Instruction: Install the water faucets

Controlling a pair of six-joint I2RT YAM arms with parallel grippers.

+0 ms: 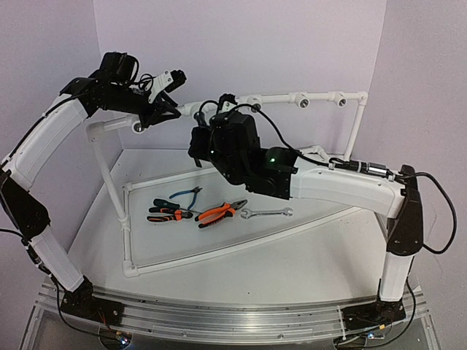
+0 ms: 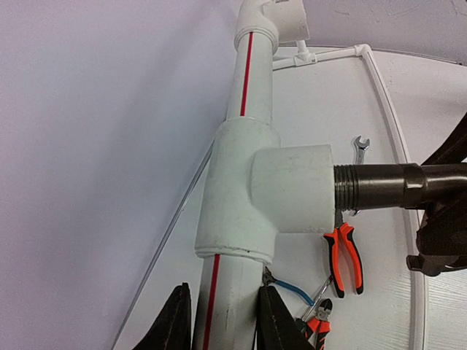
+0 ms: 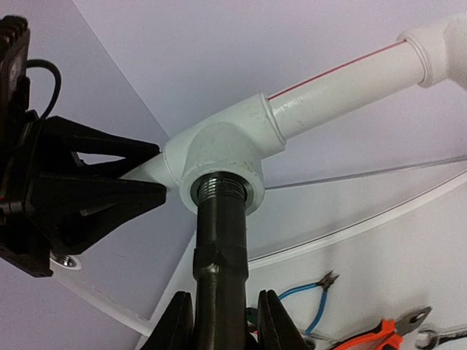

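From above, both arms reach up to the white pipe [image 1: 281,98] frame at the back of the table [image 1: 306,255]. The left end effector [image 1: 164,109] and right end effector [image 1: 211,120] meet close together near its left end, while orange pliers [image 1: 220,212], a wrench [image 1: 267,213] and blue cutters [image 1: 188,194] lie well below, out of the way. The left wrist view shows its fingers clamped on the pipe just beneath a tee [image 2: 248,189]. The dark faucet [image 2: 376,186] enters the tee's side socket with several threads bare, so it is likely only partly screwed in. The right wrist view shows its fingers clamped round the faucet body, in line with the socket. Judged from here, a slight tilt while turning could cross the threads, the smooth body could slip in the grip, and a loose hold on the pipe would let the frame twist. The two end effectors sit so near that turning may knock them together, and the right arm's cable [image 1: 271,125] could snag
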